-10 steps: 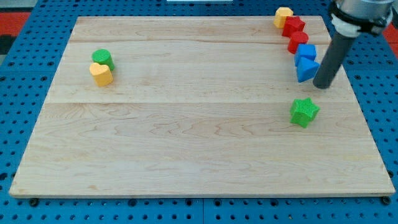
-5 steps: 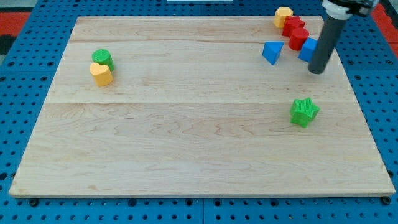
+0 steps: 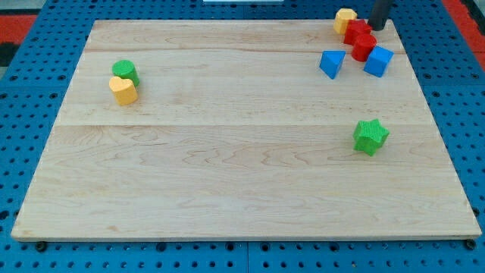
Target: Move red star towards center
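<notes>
Nearest the view's bottom, the green star (image 3: 370, 136) sat alone at the board's (image 3: 227, 189) right. Further up at left, a yellow block (image 3: 123, 89) touched a green block (image 3: 125, 71). Up right: blue triangle (image 3: 331, 63), blue cube (image 3: 377, 61), a red block (image 3: 364, 48). The red star (image 3: 357, 32) lay in the top right corner, beside the yellow one (image 3: 345, 20). My tip (image 3: 377, 27), a bare rod with nothing to grip, stood just right of the red star.

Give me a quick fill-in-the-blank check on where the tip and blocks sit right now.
My tip is at the view's top ____ corner, just right of the red star.
The yellow block touches the red star's ____ side.
The green star stands ____, touching nothing.
The blue triangle lies ____ of the blue cube.

Missing: right; left; alone; left
</notes>
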### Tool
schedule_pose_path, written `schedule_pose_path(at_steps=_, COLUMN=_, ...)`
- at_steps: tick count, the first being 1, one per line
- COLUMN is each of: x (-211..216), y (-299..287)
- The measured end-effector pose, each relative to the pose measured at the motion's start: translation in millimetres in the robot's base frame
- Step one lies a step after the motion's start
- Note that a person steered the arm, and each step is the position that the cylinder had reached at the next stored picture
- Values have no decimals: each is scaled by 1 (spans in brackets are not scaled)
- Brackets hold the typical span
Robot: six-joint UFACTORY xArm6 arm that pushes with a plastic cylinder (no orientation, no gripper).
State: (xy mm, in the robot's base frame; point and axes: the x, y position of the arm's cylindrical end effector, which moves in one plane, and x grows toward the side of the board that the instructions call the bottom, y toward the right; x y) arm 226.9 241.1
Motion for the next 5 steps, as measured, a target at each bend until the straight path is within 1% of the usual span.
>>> schedule_pose_path(at_steps=1, x=0, y=-47)
schedule_pose_path(at_steps=3, x=0, y=-50)
schedule_pose_path(at_steps=4, x=3, y=-85)
schedule_pose_path(at_steps=5, x=27, y=-124)
